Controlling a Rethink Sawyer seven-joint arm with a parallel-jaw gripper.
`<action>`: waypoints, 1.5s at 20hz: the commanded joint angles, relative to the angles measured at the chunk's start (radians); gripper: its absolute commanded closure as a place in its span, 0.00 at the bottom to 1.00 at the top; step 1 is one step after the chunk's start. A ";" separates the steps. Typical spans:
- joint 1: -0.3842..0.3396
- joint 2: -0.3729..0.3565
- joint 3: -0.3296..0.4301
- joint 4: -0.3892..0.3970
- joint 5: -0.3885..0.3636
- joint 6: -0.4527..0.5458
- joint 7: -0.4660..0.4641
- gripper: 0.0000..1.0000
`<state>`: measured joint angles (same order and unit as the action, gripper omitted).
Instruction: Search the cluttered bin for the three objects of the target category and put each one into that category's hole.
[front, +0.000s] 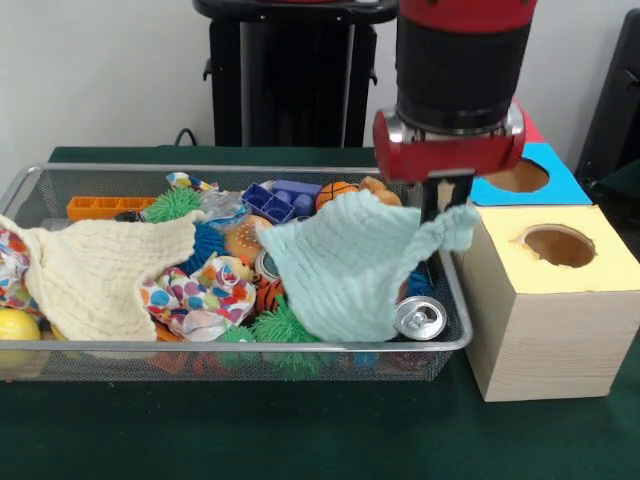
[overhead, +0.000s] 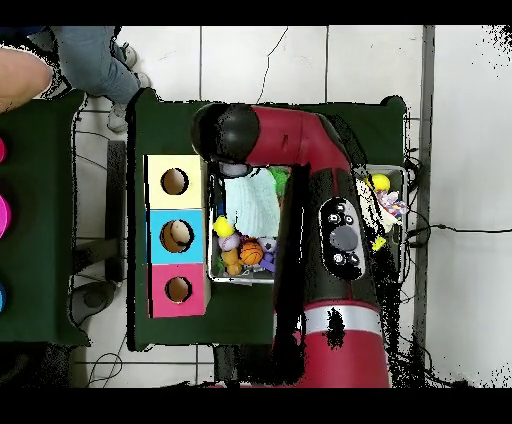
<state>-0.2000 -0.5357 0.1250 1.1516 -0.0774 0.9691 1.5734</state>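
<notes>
Our pincer (front: 452, 205) is pinched closed on the pale green cloth (front: 350, 265), lifting it just beside the yellow hole (front: 558, 245); the bin (front: 455, 325) remains cluttered.

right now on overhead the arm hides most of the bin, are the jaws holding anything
Observer: Yes. In the front view the jaws pinch a corner of the pale green cloth; the rest drapes over the toys.
Operator: anything under it
Observer: A silver can shows at the cloth's lower edge, its top facing the camera, in the corner of the wire bin.
Operator: which box is that corner next to
Observer: The yellow-topped wooden box. The held corner hangs beside that box's edge, not over its hole.
</notes>
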 joint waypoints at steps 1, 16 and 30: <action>-0.041 -0.162 -0.026 0.149 0.042 0.100 0.113 1.00; -0.170 -0.293 -0.018 0.400 0.006 -0.009 -0.024 1.00; -0.200 -0.310 -0.018 0.467 -0.081 -0.077 -0.008 1.00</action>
<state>-0.3969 -0.8293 0.0989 1.4642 -0.0891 0.9440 1.5734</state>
